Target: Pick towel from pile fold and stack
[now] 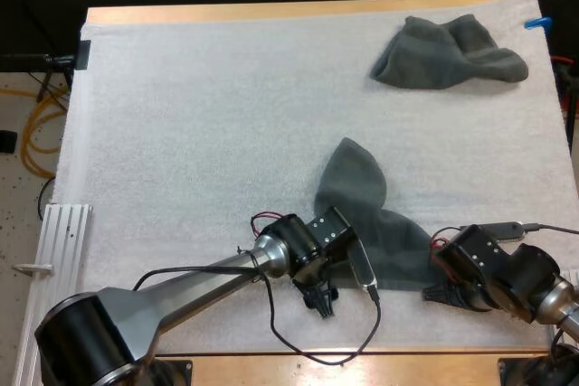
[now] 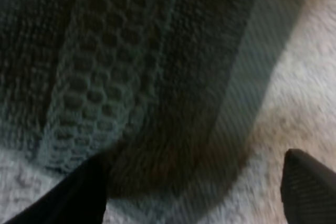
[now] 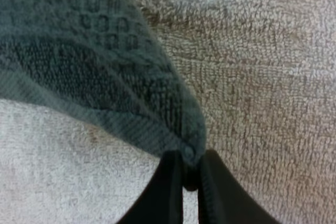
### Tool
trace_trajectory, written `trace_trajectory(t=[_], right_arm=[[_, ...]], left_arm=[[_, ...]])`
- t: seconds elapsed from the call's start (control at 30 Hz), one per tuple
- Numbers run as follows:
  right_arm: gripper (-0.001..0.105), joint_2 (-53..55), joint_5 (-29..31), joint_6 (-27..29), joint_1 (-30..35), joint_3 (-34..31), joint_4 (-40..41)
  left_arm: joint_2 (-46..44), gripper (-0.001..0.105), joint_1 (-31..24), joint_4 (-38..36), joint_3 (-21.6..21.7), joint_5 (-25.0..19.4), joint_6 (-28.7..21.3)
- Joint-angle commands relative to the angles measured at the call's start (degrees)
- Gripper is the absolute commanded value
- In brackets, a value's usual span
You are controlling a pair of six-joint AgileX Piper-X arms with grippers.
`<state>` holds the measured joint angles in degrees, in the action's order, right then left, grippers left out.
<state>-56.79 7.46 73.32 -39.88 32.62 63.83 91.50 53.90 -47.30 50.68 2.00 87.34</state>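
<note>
Two low hands: right hand (image 3: 190,167) pinches towel (image 1: 360,194), left hand (image 2: 194,184) spread.

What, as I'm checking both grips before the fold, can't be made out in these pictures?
High view: the near towel's front edge has its ends covered by the left arm and right arm.
Right wrist view: the right gripper's fingers hide how much of the corner they pinch.
Left wrist view: shadow hides whether the open left gripper's finger touches the towel.
High view: the crumpled towel's folds hide whether it is one piece.
</note>
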Motion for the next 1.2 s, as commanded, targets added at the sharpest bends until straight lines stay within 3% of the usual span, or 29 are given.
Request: trace_trajectory(t=[0.0, 0.37, 0.43, 0.57, 0.7, 1.03, 1.17], right_arm=[[0.000, 0.2, 0.1, -0.1, 0.3, -0.1, 0.5], [0.000, 0.2, 0.0, 0.1, 0.3, -0.1, 0.5], [0.000, 0.2, 0.0, 0.1, 0.3, -0.1, 0.5], [0.000, 0.2, 0.0, 0.1, 0.3, -0.1, 0.5], [0.000, 0.2, 0.0, 0.1, 0.3, -0.1, 0.5], [0.000, 0.2, 0.0, 0.6, 0.3, 0.2, 0.5], [0.000, 0.6, 0.7, 3.3, 0.3, 3.8, 1.0]], left_arm=[[0.5, 0.066, 0.1, 0.9, 0.0, -0.6, 1.2], [5.0, 0.063, 0.1, 0.7, 0.0, -0.6, 1.2], [5.0, 0.056, 0.1, 0.7, 0.0, -0.6, 1.4], [5.0, 0.025, 0.1, 0.6, 0.1, -0.5, 3.1], [4.7, 0.001, 0.1, -1.3, 0.4, -0.5, 3.7], [-4.1, 0.000, 0.1, -2.3, 0.6, 0.5, 6.5], [-10.8, 0.000, 0.1, -2.4, 0.6, 1.6, 8.2]])
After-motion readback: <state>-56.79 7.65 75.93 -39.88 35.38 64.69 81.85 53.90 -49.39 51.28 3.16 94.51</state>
